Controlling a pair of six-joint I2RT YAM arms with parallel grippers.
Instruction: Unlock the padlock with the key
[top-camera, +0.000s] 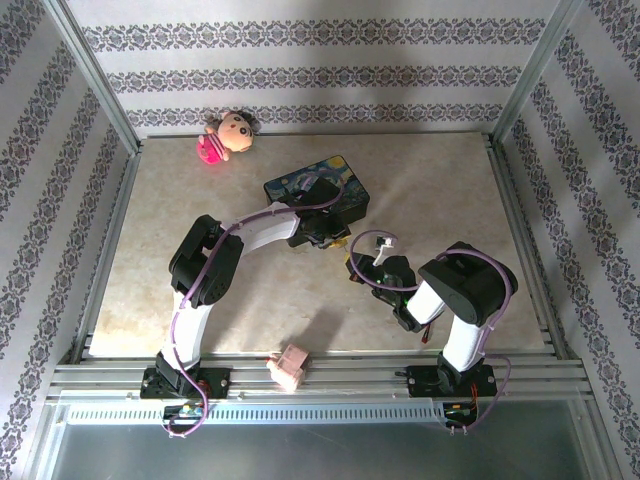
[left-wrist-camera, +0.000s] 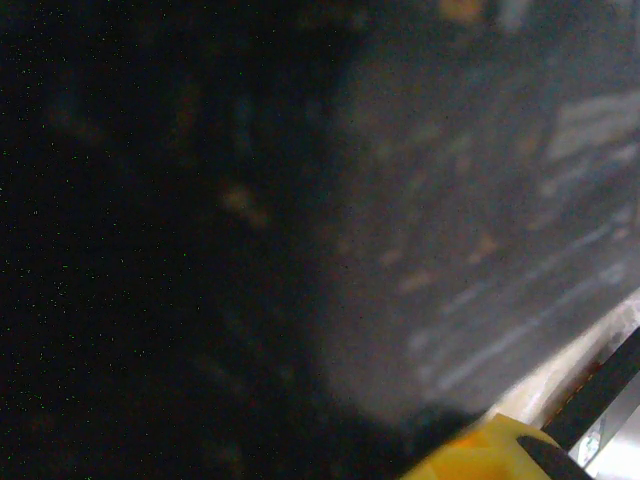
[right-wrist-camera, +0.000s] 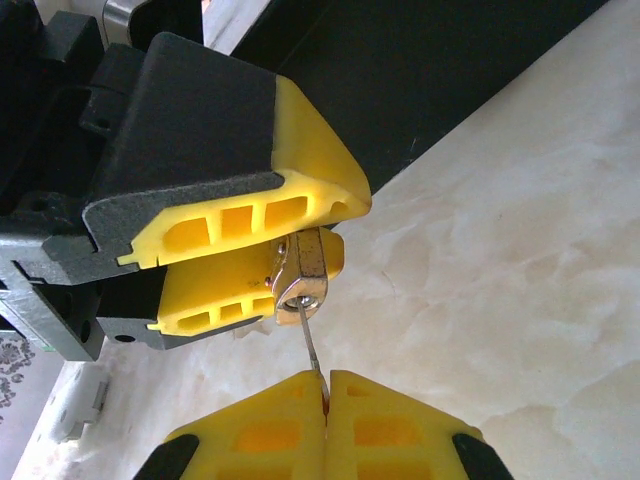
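Observation:
The small brass padlock (right-wrist-camera: 312, 262) sits pinched between the yellow fingers of my left gripper (right-wrist-camera: 348, 226), keyhole facing my right gripper. The thin silvery key (right-wrist-camera: 310, 340) runs from that keyhole to my right gripper (right-wrist-camera: 326, 392), which is shut on its other end. From above, my left gripper (top-camera: 335, 243) and right gripper (top-camera: 360, 268) meet nose to nose at mid-table, just in front of the dark-blue painted box (top-camera: 318, 190). A silvery ring (top-camera: 380, 246) hangs off by the right gripper. The left wrist view is blurred dark box surface (left-wrist-camera: 450, 200) with one yellow fingertip (left-wrist-camera: 480, 450) at the bottom.
A pink-dressed doll (top-camera: 228, 137) lies at the back left of the marble-look table (top-camera: 180, 200). A small pink block (top-camera: 290, 367) rests on the front rail between the arm bases. Metal frame posts and patterned walls enclose the table.

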